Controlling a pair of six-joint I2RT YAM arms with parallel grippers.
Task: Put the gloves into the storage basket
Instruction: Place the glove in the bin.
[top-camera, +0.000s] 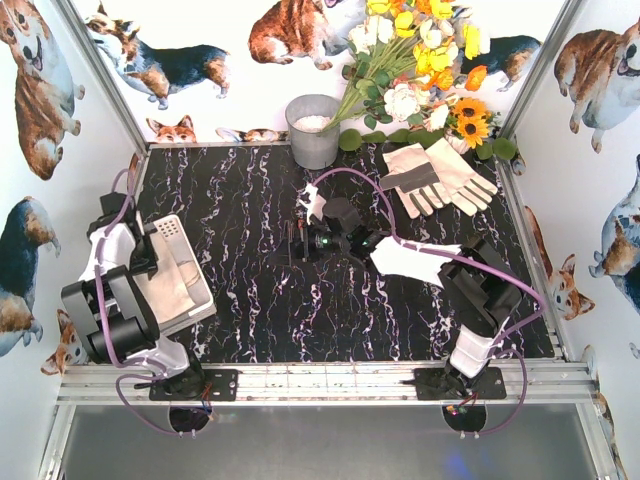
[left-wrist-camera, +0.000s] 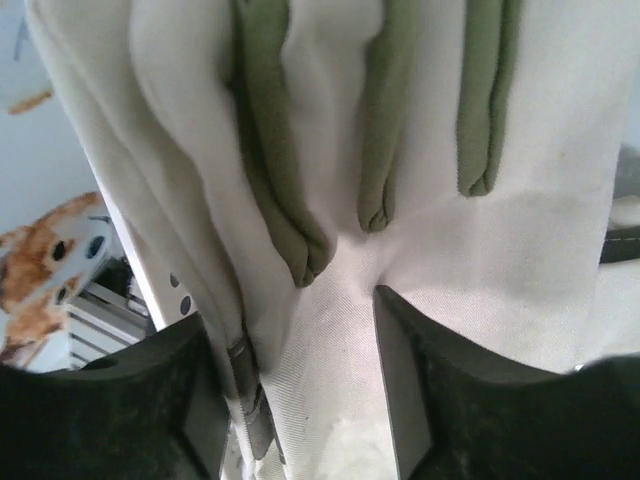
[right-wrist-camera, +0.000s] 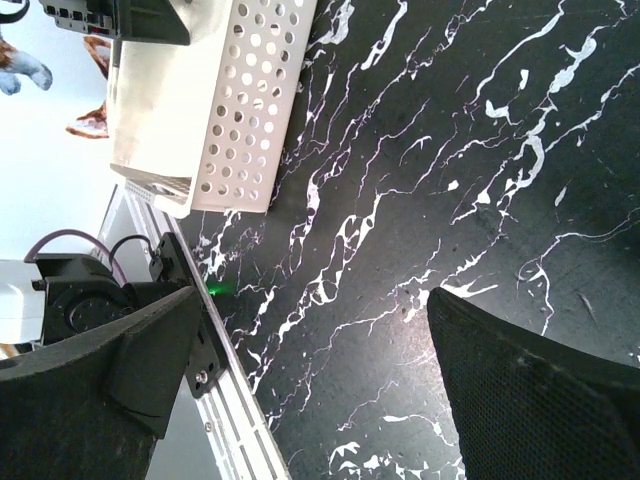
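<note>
Left claw (left-wrist-camera: 290, 345) hangs over the storage basket (top-camera: 172, 229) at near left, jaws spread so the glove (left-wrist-camera: 430, 250) lies free inside. Right claw (right-wrist-camera: 310, 330) gapes empty mid-table, apparently ready to fetch. Two gloves (top-camera: 440, 178) lie far right.

Storage basket (top-camera: 172, 230) at table's (top-camera: 250, 270) left, glove (top-camera: 170, 285) in it; two gloves (top-camera: 437, 178) far right; bucket (top-camera: 313, 135) behind, centre
</note>
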